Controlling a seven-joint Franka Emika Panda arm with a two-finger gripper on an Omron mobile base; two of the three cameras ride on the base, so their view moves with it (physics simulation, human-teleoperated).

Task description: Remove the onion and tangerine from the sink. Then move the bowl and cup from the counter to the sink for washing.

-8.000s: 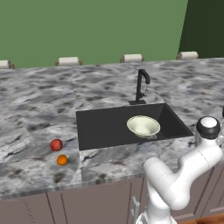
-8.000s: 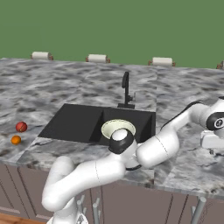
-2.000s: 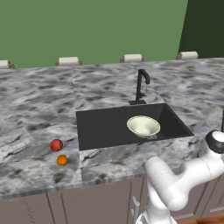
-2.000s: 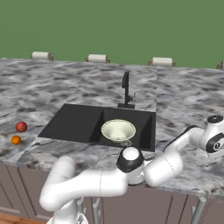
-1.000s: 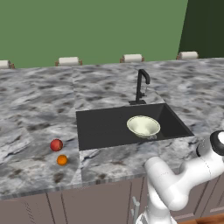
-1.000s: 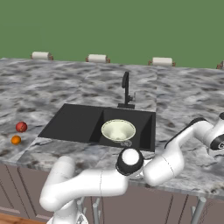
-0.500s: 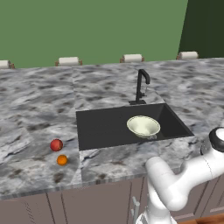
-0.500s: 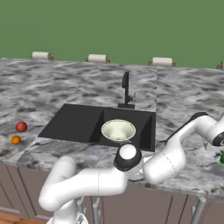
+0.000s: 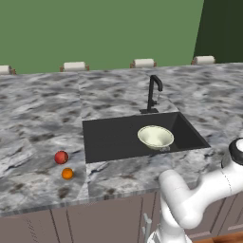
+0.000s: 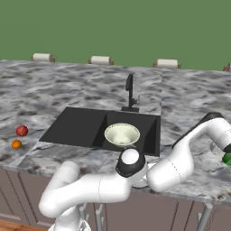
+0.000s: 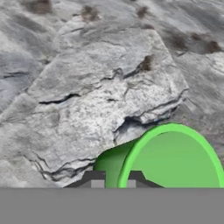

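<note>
Green wall and a long marble counter are seen from the left base view, with the black sink sunk into the stone and a curved faucet behind it. The pale bowl lies inside the sink, toward its right side. On the counter left of the sink, the red onion is set just behind the orange tangerine, the two near each other but apart. Four white holders are lined along the wall.

From the right base view, the bowl is again shown in the sink, and the onion and tangerine rest on the counter at far left. The white arm is stretched to the right edge, where a piece of the green cup is visible at its end.

In the hand view, the gripper is closed narrowly on the near wall of the cup, one finger outside the rim and the other inside. Veined counter is seen beyond it.
</note>
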